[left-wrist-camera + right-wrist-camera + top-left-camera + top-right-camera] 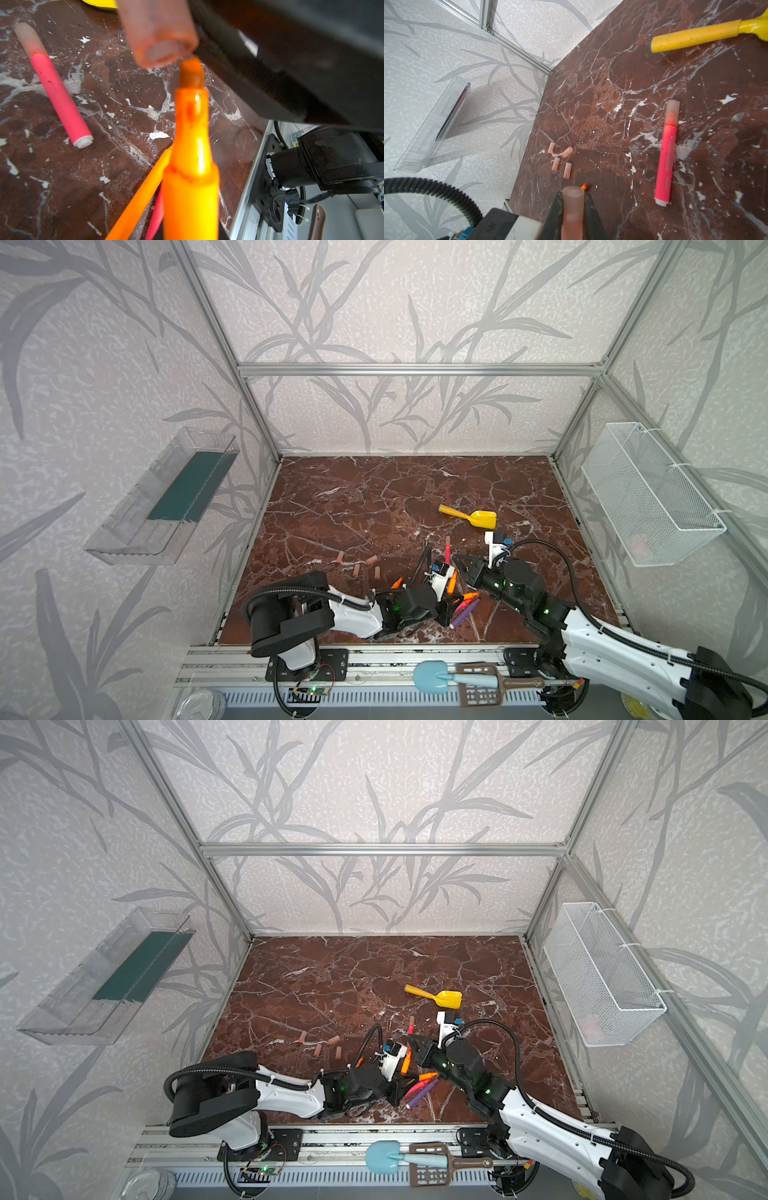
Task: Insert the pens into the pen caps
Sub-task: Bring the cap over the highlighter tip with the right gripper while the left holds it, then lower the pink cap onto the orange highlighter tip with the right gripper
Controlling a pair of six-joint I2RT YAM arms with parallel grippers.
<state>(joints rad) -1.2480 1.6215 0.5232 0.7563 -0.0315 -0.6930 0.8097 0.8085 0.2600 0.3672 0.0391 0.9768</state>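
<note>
My left gripper (449, 596) is shut on an orange pen (191, 166), and the pen hides its fingers in the left wrist view. The pen's tip (191, 70) sits at the rim of a pinkish pen cap (160, 35), beside the cap's opening and not inside it. My right gripper (573, 199) is shut on that cap (572, 209), and its black fingers (556, 207) flank it. In the right wrist view the orange tip (584, 186) pokes out past the cap's end. Several loose caps (356, 569) lie to the left. A pink pen with a cap on it (447, 549) lies just behind the grippers.
Orange, pink and purple pens (465, 608) lie in a pile under the grippers, and another orange pen (397, 583) shows by the left arm. A yellow toy scoop (469, 516) lies farther back. A white mesh basket (652, 493) and a clear tray (166, 497) hang on the side walls.
</note>
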